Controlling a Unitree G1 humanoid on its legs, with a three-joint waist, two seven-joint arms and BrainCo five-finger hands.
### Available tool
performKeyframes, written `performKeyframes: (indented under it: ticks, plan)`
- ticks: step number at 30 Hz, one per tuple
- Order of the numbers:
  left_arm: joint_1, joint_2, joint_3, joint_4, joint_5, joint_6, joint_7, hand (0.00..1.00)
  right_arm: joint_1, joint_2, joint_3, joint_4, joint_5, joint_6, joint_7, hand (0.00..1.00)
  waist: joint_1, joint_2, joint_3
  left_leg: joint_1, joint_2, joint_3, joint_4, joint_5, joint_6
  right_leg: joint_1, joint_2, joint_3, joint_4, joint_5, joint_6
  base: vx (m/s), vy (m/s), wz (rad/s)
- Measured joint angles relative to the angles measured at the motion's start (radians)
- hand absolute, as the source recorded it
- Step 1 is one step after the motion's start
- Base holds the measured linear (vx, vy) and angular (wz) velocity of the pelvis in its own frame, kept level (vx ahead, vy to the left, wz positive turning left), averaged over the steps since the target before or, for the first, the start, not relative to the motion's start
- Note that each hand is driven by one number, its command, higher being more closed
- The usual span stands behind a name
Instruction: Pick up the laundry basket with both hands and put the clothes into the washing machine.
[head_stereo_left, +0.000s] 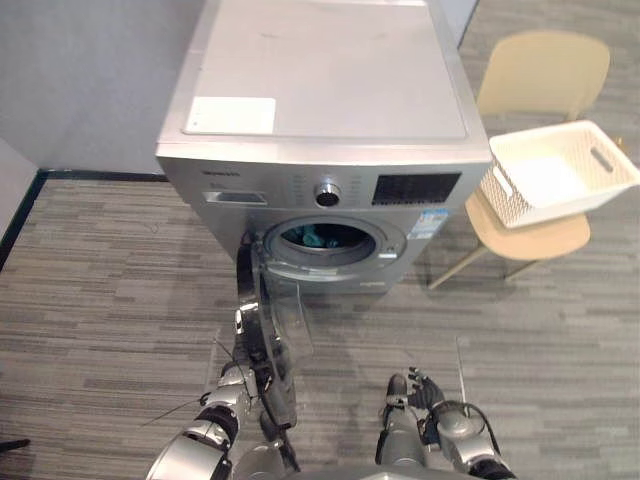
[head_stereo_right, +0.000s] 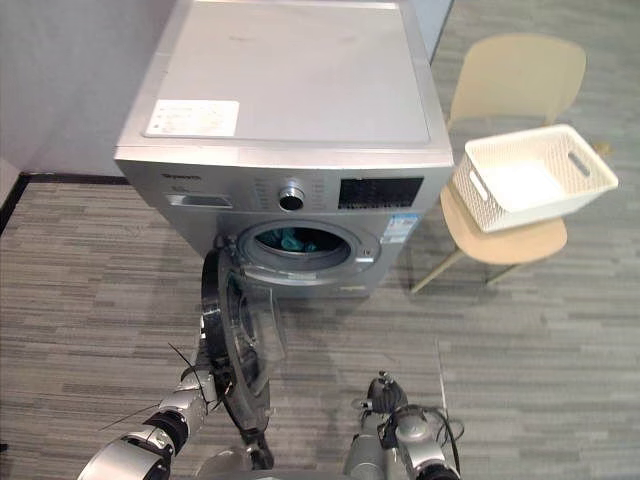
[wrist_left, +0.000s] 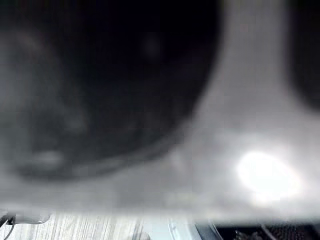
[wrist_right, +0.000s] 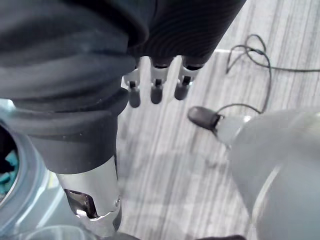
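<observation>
One beige chair (head_stereo_left: 528, 240) on grey plank-pattern floor (head_stereo_left: 100, 280), toward the floor's far right side. Thin legs splayed, rounded backrest at the far end. Plain grey wall (head_stereo_left: 90, 80) along the floor's far left edge, dark skirting strip (head_stereo_left: 100, 176) at its base.

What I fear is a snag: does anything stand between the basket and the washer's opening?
Nothing visible does. The basket sits on a chair right of the washer; its door is swung open, leaving the opening clear.
</observation>
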Motion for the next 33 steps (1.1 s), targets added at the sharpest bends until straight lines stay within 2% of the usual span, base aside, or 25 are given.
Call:
performKeyframes:
  ticks: [2,3,4,5,6,7,8,9,10,11,12,13,14,15,16,17,18,19,21,23,25,29,30,33]
  plan:
    - [-0.033,-0.037,0.034,0.0,-0.07,0.003,0.042,0.0,0.01,0.004,0.001,-0.088,0.001,0.0,-0.001,0.0,0.0,0.001,0.002,-0.014,0.026,0.052,0.043,-0.025,0.002,-0.039,0.012,0.05,0.011,0.014,0.003,-0.1,-0.064,-0.57]
    - [-0.061,-0.056,0.043,0.0,-0.125,0.005,0.086,0.0,0.033,0.018,0.001,-0.142,0.003,-0.004,-0.004,0.0,0.001,-0.01,0.002,-0.009,0.039,0.083,0.053,-0.03,0.002,-0.053,0.016,0.056,0.021,-0.038,0.035,-0.12,-0.071,-0.6]
    - [-0.086,-0.088,0.066,0.0,-0.167,0.002,0.126,0.0,0.048,0.027,0.003,-0.174,0.004,-0.006,-0.005,0.0,0.003,-0.005,0.001,0.01,0.052,0.127,0.019,-0.025,-0.005,-0.068,0.028,0.023,0.002,-0.134,0.097,-0.1,-0.055,-0.67]
    - [-0.094,-0.101,0.075,-0.004,-0.173,-0.003,0.135,0.0,0.04,0.027,0.002,-0.181,0.004,-0.005,-0.004,0.0,0.004,0.014,0.0,0.014,0.078,0.15,-0.018,-0.023,-0.007,-0.071,0.043,-0.006,0.017,-0.163,0.074,-0.07,-0.039,-0.73]
    - [-0.126,-0.119,0.106,-0.019,-0.204,-0.016,0.156,0.0,0.039,0.044,-0.006,-0.178,0.003,-0.003,-0.007,0.0,0.007,0.021,0.006,0.011,0.115,0.192,-0.032,-0.005,-0.038,-0.152,0.075,0.001,0.246,-0.163,-0.034,-0.01,-0.034,-0.33]
    - [-0.13,-0.124,0.108,-0.036,-0.21,-0.02,0.178,0.0,0.064,0.058,-0.007,-0.177,0.002,-0.003,-0.012,0.0,-0.005,0.002,0.007,0.012,0.117,0.195,-0.025,0.002,-0.049,-0.151,0.073,-0.002,0.313,-0.165,-0.04,0.03,-0.074,0.05]
    - [-0.13,-0.134,0.106,-0.047,-0.213,-0.039,0.201,0.0,0.097,0.083,-0.007,-0.167,0.0,0.0,-0.018,0.0,-0.012,-0.033,0.006,0.014,0.129,0.199,0.02,0.023,-0.056,-0.094,0.068,-0.026,0.256,-0.238,-0.062,0.06,-0.099,0.12]
    - [-0.128,-0.139,0.106,-0.047,-0.228,-0.058,0.228,0.0,0.106,0.089,-0.009,-0.164,-0.001,0.005,-0.019,0.0,-0.012,-0.034,0.004,0.024,0.153,0.219,0.023,0.017,-0.042,-0.068,0.082,-0.034,0.207,-0.234,-0.046,0.06,-0.106,-0.04]
    - [-0.126,-0.145,0.105,-0.047,-0.233,-0.067,0.231,0.0,0.116,0.09,-0.009,-0.163,-0.001,0.006,-0.02,0.0,-0.013,-0.034,0.004,0.034,0.151,0.23,0.009,0.017,-0.042,-0.055,0.084,-0.034,0.184,-0.231,-0.044,0.09,-0.054,-0.21]
    - [-0.108,-0.143,0.034,-0.047,-0.217,-0.073,0.231,0.0,0.137,0.09,-0.023,-0.161,-0.002,0.007,-0.02,0.0,-0.014,-0.035,0.004,0.054,0.138,0.25,-0.011,0.021,-0.038,-0.029,0.083,-0.039,0.148,-0.206,-0.037,0.1,0.015,0.01]
    - [-0.094,-0.122,-0.097,-0.047,-0.153,-0.067,0.207,0.0,0.145,0.089,-0.04,-0.155,-0.002,0.013,-0.019,0.0,-0.013,-0.034,0.003,0.062,0.13,0.259,-0.004,0.026,-0.027,-0.015,0.074,-0.04,0.133,-0.182,-0.037,0.09,0.021,0.04]
    - [-0.095,-0.122,-0.14,-0.06,-0.133,-0.049,0.189,0.0,0.145,0.088,-0.049,-0.155,-0.002,0.014,-0.019,0.0,-0.016,-0.035,0.003,0.067,0.123,0.266,-0.004,0.022,-0.021,-0.006,0.068,-0.039,0.122,-0.173,-0.035,0.07,0.052,-0.05]
    - [-0.096,-0.126,-0.234,-0.114,-0.077,-0.008,0.139,0.0,0.142,0.09,-0.053,-0.156,-0.002,0.015,-0.019,0.0,-0.026,-0.039,0.001,0.077,0.109,0.274,0.0,0.013,-0.01,0.009,0.058,-0.034,0.101,-0.147,-0.034,0.12,0.096,-0.2]
    - [-0.116,-0.133,-0.352,-0.198,0.01,0.007,0.038,0.0,0.125,0.099,-0.056,-0.161,-0.002,0.014,-0.019,0.0,-0.04,-0.045,0.001,0.085,0.102,0.289,0.013,-0.005,-0.004,0.022,0.051,-0.031,0.088,-0.132,-0.032,0.14,0.13,-0.38]
    - [-0.179,-0.176,-0.436,-0.276,0.068,0.011,-0.048,0.0,0.102,0.116,-0.054,-0.162,0.0,0.014,-0.019,0.0,-0.056,-0.053,-0.001,0.089,0.102,0.299,0.028,-0.023,-0.001,0.019,0.05,-0.032,0.081,-0.114,-0.038,0.11,0.109,-0.41]
    - [-0.221,-0.21,-0.463,-0.298,0.087,0.011,-0.079,0.0,0.096,0.124,-0.052,-0.162,0.001,0.014,-0.019,0.0,-0.063,-0.058,-0.003,0.092,0.102,0.302,0.032,-0.031,-0.003,0.019,0.049,-0.036,0.08,-0.111,-0.037,0.07,0.07,-0.37]
    - [-0.3,-0.278,-0.486,-0.322,0.108,0.005,-0.123,0.0,0.09,0.138,-0.045,-0.164,0.001,0.013,-0.019,0.0,-0.082,-0.068,-0.011,0.098,0.099,0.302,0.036,-0.04,0.0,0.02,0.047,-0.037,0.08,-0.11,-0.037,0.07,0.043,-0.3]
    - [-0.32,-0.272,-0.52,-0.365,0.118,-0.004,-0.14,0.0,0.085,0.147,-0.04,-0.164,0.001,0.014,-0.018,0.0,-0.096,-0.074,-0.015,0.107,0.1,0.301,0.035,-0.042,-0.001,0.02,0.048,-0.036,0.08,-0.109,-0.036,0.1,0.038,-0.47]
    - [-0.357,-0.272,-0.537,-0.438,0.131,-0.034,-0.185,0.0,0.081,0.148,-0.036,-0.178,0.003,0.013,-0.021,0.0,-0.108,-0.076,-0.017,0.138,0.102,0.293,0.028,-0.046,-0.005,0.028,0.05,-0.038,0.085,-0.107,-0.038,0.1,0.005,-0.42]
    - [-0.363,-0.271,-0.539,-0.419,0.162,-0.029,-0.195,0.0,0.087,0.119,-0.025,-0.179,0.003,0.014,-0.021,0.0,-0.103,-0.053,-0.025,0.152,0.098,0.254,0.014,-0.046,-0.006,0.044,0.051,-0.048,0.085,-0.107,-0.038,0.1,-0.013,0.05]
    - [-0.363,-0.271,-0.539,-0.403,0.203,-0.002,-0.204,0.0,0.082,0.068,-0.014,-0.179,-0.001,0.013,-0.016,0.0,-0.097,-0.005,-0.027,0.157,0.071,0.203,-0.034,-0.037,-0.016,0.075,0.029,-0.102,0.085,-0.108,-0.039,0.06,0.044,0.56]
    - [-0.363,-0.269,-0.546,-0.463,0.288,0.011,-0.214,0.0,0.076,0.044,0.009,-0.173,0.0,0.002,-0.004,0.0,-0.086,0.018,-0.031,0.166,0.042,0.136,-0.043,-0.036,-0.014,0.128,-0.001,-0.162,0.087,-0.114,-0.032,0.02,0.052,0.52]
    - [-0.362,-0.266,-0.553,-0.497,0.332,0.008,-0.226,0.0,0.075,0.042,0.02,-0.153,0.0,-0.005,0.007,0.0,-0.066,0.023,-0.034,0.166,0.037,0.12,-0.044,-0.036,-0.014,0.137,-0.008,-0.173,0.087,-0.114,-0.032,0.03,0.035,0.46]
    - [-0.342,-0.236,-0.55,-0.515,0.432,-0.011,-0.27,0.0,0.06,0.041,0.02,-0.078,-0.001,-0.011,0.026,0.0,-0.063,0.041,-0.035,0.164,0.036,0.073,-0.044,-0.036,-0.015,0.164,-0.011,-0.202,0.087,-0.115,-0.032,0.04,0.014,0.34]
